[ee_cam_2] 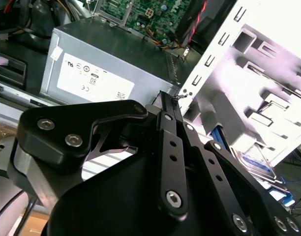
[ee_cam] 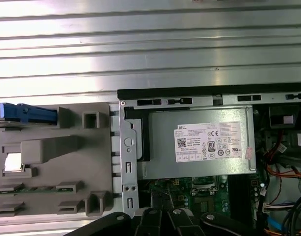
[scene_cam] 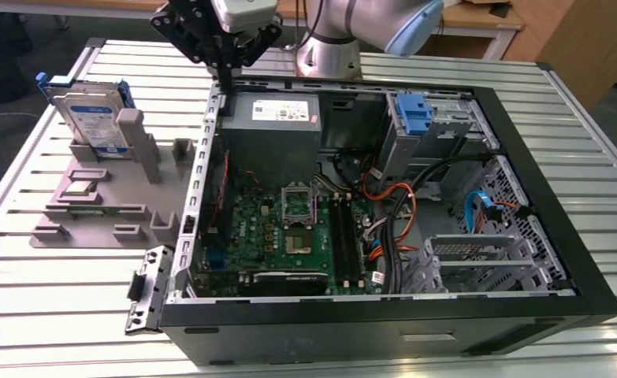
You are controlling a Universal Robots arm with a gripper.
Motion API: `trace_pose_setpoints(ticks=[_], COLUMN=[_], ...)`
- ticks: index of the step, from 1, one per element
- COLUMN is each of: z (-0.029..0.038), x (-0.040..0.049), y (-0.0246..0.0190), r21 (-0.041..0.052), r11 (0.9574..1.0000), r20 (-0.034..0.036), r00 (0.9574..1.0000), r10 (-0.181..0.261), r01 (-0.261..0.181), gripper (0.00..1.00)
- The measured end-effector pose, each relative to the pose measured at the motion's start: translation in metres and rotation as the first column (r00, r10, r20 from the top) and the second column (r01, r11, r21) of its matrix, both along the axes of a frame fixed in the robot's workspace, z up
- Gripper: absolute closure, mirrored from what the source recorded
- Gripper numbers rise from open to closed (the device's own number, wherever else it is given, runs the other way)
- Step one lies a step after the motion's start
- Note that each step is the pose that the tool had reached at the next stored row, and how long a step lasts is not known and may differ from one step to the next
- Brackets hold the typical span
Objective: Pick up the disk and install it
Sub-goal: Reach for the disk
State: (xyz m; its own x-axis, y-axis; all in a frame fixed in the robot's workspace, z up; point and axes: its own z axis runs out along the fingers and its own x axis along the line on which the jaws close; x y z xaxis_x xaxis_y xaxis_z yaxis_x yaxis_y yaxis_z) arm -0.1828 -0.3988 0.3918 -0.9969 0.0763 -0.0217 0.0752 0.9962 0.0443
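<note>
Gripper hangs over the far edge of the open PC case, just above the case wall beside the PSU. Its fingers are pressed together w/ nothing between them. The second wrist view shows the black tips meeting at a point, w/ the PSU past them.

The disk is well apart from the gripper, outside the case on the exterior view's left. It stands upright on edge in a grey plastic fixture on the slatted alu table, label facing the camera, blue rails along its edges. In the first wrist view its blue rail shows at one end of the fixture, w/ the PSU on the other side of the case wall.

Inside the case: green mobo & a blue drive-bay latch at the far side.
</note>
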Motion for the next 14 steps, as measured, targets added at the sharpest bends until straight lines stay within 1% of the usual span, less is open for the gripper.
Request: trace_pose_setpoints(ticks=[14], z=[-0.0012], x=[-0.0244], y=[0.0000], r21=[0.0000], r11=[1.0000], r20=[0.0000], r00=[1.0000], r10=[0.000], r01=[0.000], gripper=[0.90])
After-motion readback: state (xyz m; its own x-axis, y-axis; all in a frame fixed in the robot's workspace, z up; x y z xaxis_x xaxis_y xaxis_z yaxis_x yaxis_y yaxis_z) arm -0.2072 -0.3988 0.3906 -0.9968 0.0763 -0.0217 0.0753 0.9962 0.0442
